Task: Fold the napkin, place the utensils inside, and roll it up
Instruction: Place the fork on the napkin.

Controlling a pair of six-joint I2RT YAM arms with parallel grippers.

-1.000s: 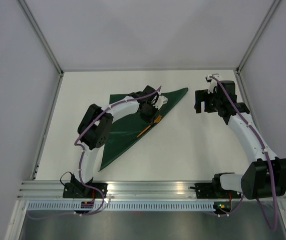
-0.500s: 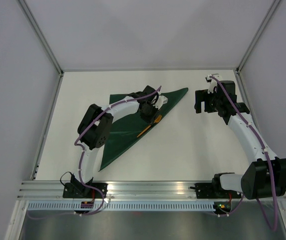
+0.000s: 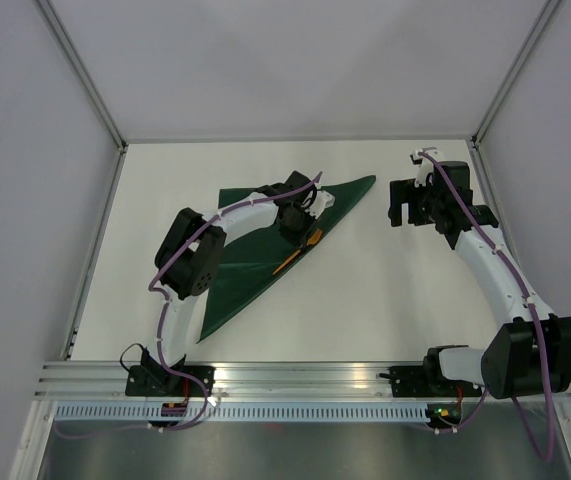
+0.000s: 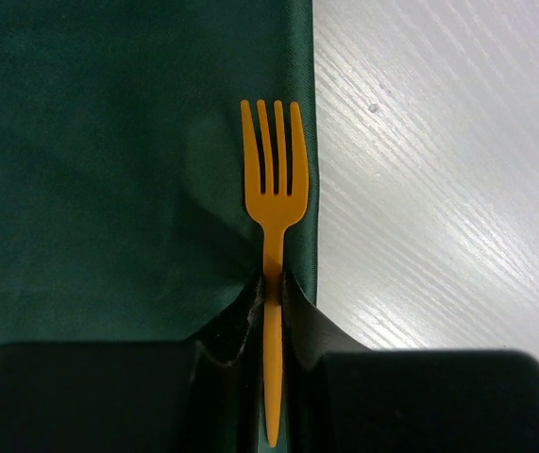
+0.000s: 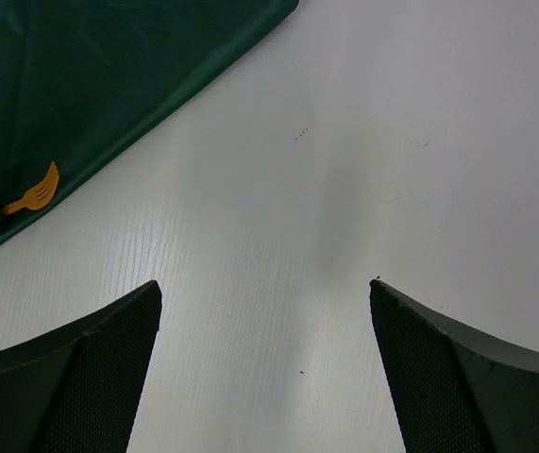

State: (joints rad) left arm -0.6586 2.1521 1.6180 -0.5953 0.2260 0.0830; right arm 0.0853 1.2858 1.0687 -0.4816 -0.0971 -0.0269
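On the tabletop (image 3: 385, 300), left fingers (image 4: 243, 319) are pinching the stiff, light fork (image 4: 272, 179) by its handle over the floppy napkin (image 4: 109, 170); right fingers (image 5: 80, 377) are gaping empty.

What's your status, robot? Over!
Left gripper shut on fork, tines at edge of napkin. Right gripper open, empty, above table. Napkin folded to a triangle, not rolled. Nothing blocking.

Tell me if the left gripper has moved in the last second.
No. In the top view the left gripper sits just as far from the table's back edge as before, shut on the fork.
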